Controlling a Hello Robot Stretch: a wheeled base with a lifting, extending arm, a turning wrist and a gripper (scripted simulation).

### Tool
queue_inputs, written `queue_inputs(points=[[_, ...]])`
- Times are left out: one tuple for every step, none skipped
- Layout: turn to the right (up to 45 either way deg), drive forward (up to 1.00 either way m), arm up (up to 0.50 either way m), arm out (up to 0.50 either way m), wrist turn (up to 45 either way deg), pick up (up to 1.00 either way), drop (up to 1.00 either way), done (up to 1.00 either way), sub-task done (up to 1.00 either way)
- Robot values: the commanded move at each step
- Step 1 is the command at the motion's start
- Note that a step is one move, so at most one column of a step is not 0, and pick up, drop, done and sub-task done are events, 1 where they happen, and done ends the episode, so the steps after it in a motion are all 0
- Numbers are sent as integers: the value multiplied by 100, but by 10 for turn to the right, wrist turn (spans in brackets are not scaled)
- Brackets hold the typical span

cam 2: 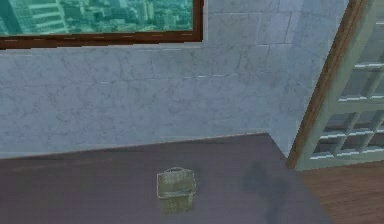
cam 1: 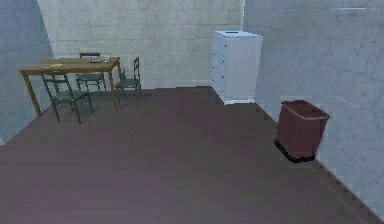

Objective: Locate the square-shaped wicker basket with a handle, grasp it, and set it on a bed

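Forward view, left to right: wooden table [cam 1: 70, 68] far left with dark chairs [cam 1: 62, 92] pulled in around it; white dresser [cam 1: 237, 65] backed against the far wall; dark red bin [cam 1: 302, 128] parked by the right wall, so the middle floor is free for driving. Arm side view: window [cam 2: 95, 22] far left; the basket [cam 2: 176, 187] sits upright on the dark floor near the middle, apart from the wall, likely reachable from this side; glazed door [cam 2: 350, 110] at right. Gripper state: cannot tell; bed location is an open item, my read.
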Motion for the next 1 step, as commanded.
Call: queue_inputs(points=[[0, 0, 0, 50, 0, 0, 0, 0, 0]])
